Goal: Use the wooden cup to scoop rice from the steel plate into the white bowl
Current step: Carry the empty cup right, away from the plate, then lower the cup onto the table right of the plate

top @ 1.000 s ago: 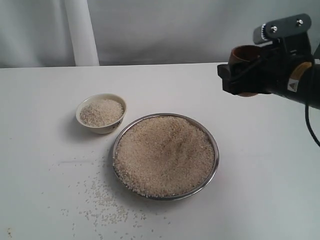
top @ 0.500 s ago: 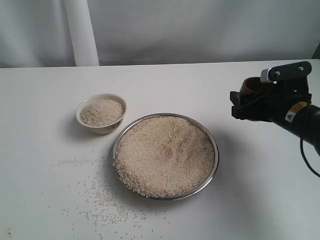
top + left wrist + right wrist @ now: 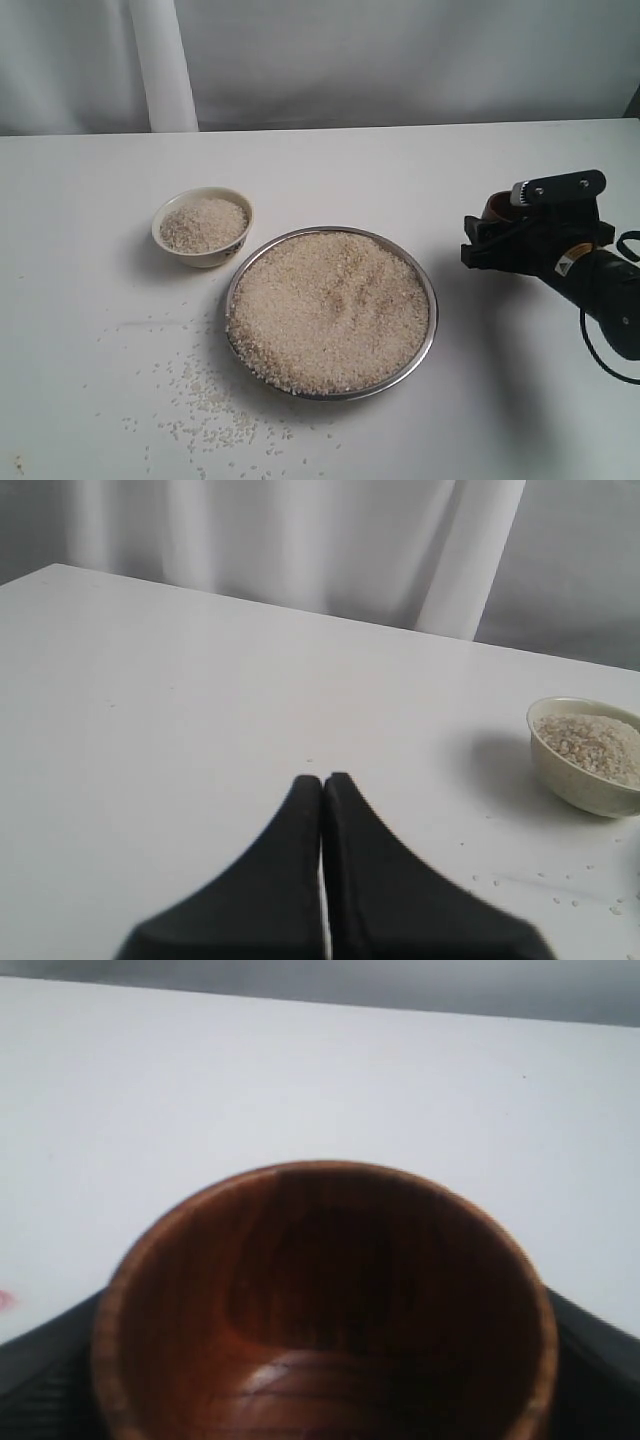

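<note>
The steel plate (image 3: 433,300) sits mid-table, heaped with rice (image 3: 330,310). Up and to its left stands the white bowl (image 3: 204,256), also holding rice (image 3: 203,222). My right gripper (image 3: 495,240) is low over the table to the right of the plate, shut on the wooden cup (image 3: 497,207). In the right wrist view the wooden cup (image 3: 325,1300) shows a dark inside with no grains, and black fingers (image 3: 40,1360) flank it. My left gripper (image 3: 322,780) is shut and holds nothing. It hovers over bare table, with the white bowl (image 3: 580,785) off to one side.
Loose rice grains (image 3: 205,400) are scattered on the white table (image 3: 90,330) in front of the plate's left side. A white post (image 3: 165,65) and a grey curtain stand behind the table's far edge. A black cable (image 3: 610,365) trails from my right arm.
My right gripper has come down with the wooden cup from well above the table to just over it, right of the plate. Plate, bowl and rice are unmoved.
</note>
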Robot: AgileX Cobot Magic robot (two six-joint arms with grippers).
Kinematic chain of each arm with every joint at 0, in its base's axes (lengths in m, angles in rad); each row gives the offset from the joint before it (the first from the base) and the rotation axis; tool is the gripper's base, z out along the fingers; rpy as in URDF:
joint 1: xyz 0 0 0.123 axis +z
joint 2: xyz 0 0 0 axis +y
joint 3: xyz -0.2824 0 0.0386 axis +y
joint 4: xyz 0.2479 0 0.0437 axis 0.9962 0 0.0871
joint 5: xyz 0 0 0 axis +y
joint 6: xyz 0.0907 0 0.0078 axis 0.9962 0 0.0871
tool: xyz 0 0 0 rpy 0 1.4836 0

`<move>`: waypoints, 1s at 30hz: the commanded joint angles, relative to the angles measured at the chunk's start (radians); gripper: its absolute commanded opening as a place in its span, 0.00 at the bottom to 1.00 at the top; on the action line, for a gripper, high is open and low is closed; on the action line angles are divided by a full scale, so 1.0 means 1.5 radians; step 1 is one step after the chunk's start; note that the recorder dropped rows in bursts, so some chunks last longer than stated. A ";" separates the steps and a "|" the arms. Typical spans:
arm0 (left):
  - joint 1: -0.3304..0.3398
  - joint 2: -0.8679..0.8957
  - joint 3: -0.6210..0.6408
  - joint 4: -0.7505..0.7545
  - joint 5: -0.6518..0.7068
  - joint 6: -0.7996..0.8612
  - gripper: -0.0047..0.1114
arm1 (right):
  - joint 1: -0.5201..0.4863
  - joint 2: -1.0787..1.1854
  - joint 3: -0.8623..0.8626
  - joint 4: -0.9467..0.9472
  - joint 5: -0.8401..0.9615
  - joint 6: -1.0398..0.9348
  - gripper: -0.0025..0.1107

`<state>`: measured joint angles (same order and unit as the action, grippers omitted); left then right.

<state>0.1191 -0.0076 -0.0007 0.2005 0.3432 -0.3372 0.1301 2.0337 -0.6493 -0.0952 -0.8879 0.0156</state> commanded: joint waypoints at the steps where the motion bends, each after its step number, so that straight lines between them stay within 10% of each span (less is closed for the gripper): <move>1: -0.001 0.005 0.000 -0.002 -0.004 -0.001 0.04 | -0.003 0.019 0.001 0.005 -0.023 -0.025 0.02; 30: -0.001 0.005 0.000 -0.002 -0.004 -0.001 0.04 | -0.001 0.022 0.001 0.005 0.027 -0.026 0.02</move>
<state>0.1191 -0.0076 -0.0007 0.2005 0.3432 -0.3372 0.1301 2.0696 -0.6493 -0.0952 -0.8742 -0.0189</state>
